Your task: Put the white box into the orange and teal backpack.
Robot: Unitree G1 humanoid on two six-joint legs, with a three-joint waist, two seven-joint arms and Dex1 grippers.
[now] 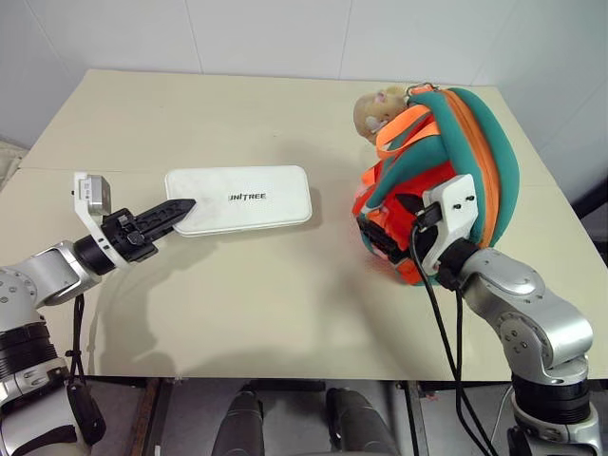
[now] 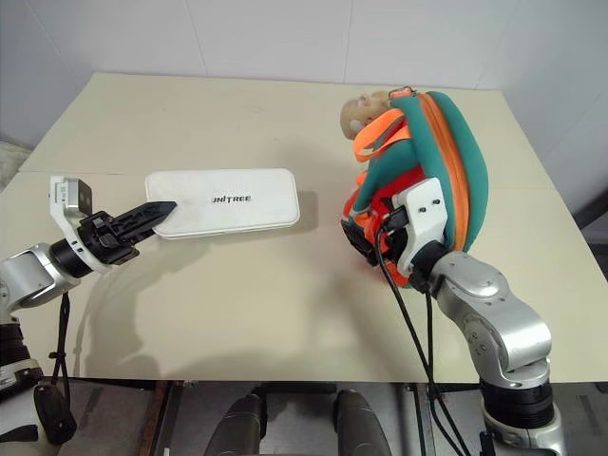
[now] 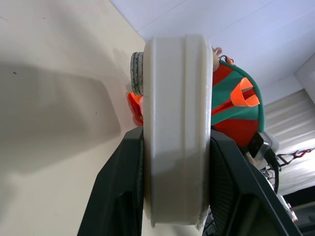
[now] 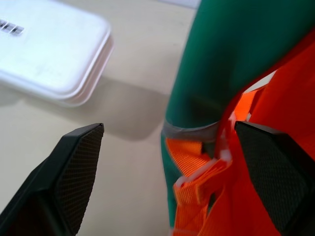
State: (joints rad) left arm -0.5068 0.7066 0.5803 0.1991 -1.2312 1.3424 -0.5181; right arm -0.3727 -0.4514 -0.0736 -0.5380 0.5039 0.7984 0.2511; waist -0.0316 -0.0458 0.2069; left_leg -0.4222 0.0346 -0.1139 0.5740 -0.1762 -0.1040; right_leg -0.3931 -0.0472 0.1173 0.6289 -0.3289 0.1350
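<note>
The white box (image 1: 239, 198) is held level just above the table (image 1: 237, 313), left of centre, its lettering facing up. The left tool (image 1: 177, 210) is clenched on the box's end at 9 o'clock, 1 black finger (image 3: 118, 191) pressed against each flat face. At 3 o'clock from the box, well apart, the orange and teal backpack (image 1: 475, 161) sits on the table, a tan plush charm (image 1: 378, 112) at its far end. The right tool (image 1: 380, 233) is spread wide against the backpack's near orange straps (image 4: 197, 191), grasping nothing.
</note>
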